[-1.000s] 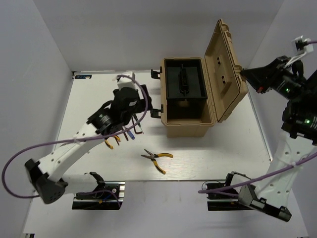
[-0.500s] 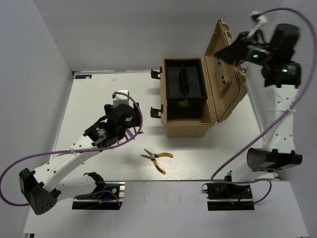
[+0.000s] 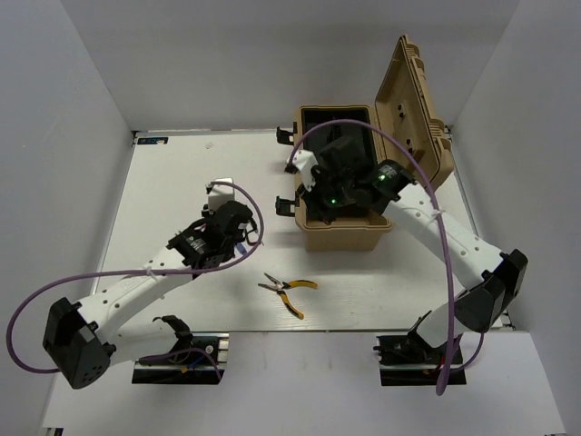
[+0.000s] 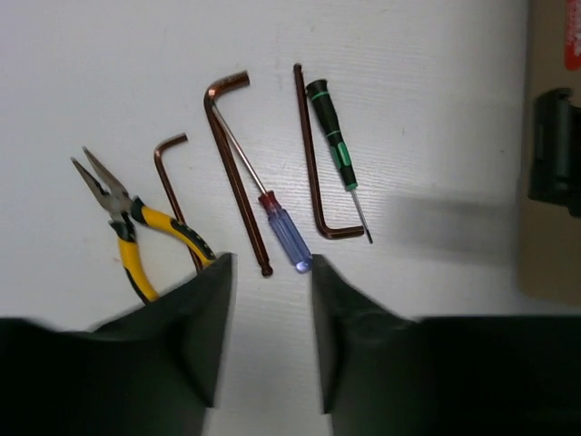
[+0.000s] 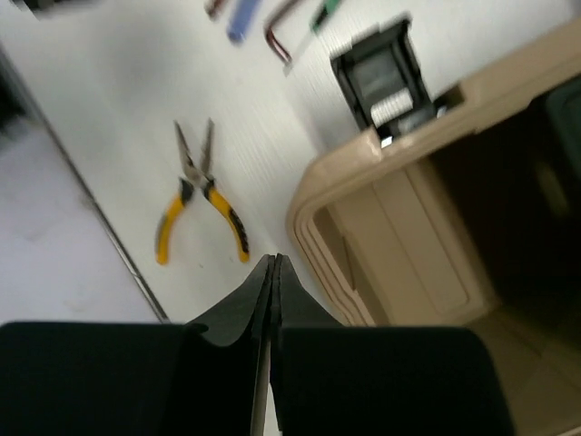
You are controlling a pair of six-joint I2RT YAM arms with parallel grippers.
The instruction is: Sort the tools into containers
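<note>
I am watching the left gripper (image 4: 270,272) hovering over the counter (image 3: 163,182) with its fingers spread apart and nothing between them. Just ahead of its gap the red-blue screwdriver (image 4: 281,227) is lying, its blue end nearly touching one fingertip, and a long hex key (image 4: 231,163) is lying right beside it. A short hex key (image 4: 167,182) and the yellow-handled pliers (image 4: 121,216) are sitting off toward the other finger, with their near ends passing out of sight behind it. Farther ahead on the first finger's side, a third hex key (image 4: 308,154) and a green-black screwdriver (image 4: 331,136) are resting side by side. The right gripper (image 5: 272,263) is hanging with its fingers pressed together, holding nothing, its tips showing just beside a corner of the open tan toolbox (image 5: 408,245). A second pair of pliers (image 5: 193,182) is lying on the counter just beyond those tips.
</note>
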